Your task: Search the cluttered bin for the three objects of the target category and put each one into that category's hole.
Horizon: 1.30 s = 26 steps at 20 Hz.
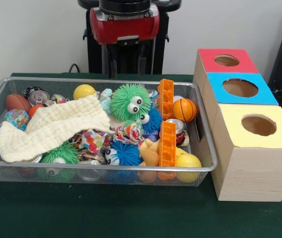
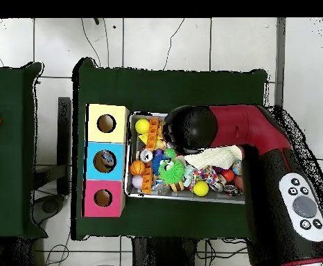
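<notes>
The search is under way, by the look of it: the bin (image 1: 200, 171) sits full on the worktop, beside the blue-topped box whose hole (image 1: 240, 88) has an object in it. Next comes picking a target out of the clutter. The cloth (image 1: 51, 126) hides much; the tool is visible, and it's nearly wide open.

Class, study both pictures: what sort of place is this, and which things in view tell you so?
Most likely a robotics lab set up for a sorting test. A red and black robot arm reaches over a green-covered table, where a wire-mesh bin full of toys sits beside three wooden boxes with round holes, the middle one blue-topped.
</notes>
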Available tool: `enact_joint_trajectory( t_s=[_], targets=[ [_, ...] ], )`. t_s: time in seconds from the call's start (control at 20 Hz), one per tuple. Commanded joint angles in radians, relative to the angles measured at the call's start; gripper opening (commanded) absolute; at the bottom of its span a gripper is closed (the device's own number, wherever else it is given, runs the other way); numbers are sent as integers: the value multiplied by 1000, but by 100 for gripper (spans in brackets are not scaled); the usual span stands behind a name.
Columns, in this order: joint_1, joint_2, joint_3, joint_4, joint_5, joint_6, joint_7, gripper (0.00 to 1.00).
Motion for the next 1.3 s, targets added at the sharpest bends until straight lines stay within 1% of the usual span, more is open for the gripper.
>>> enact_joint_trajectory(
  t_s=[0.05, 0.25, 0.4, 0.65, 0.9, 0.95, 1.15, 1.3],
  targets=[
    [-3, 8, 57, 126, -63, -18, -194, 100],
    [-15, 8, 61, 158, -79, -52, -189, 100],
    [-23, 19, 70, 164, -90, -79, -189, 100],
    [-30, 54, 71, 149, -148, -113, -227, 100],
    [-25, 65, 65, 147, -169, -107, -214, 100],
    [-17, 72, 56, 137, -179, -96, -208, 100],
    [-14, 95, 59, 132, -199, -127, -186, 100],
    [-10, 110, 60, 124, -210, -131, -176, 100]
  ],
)
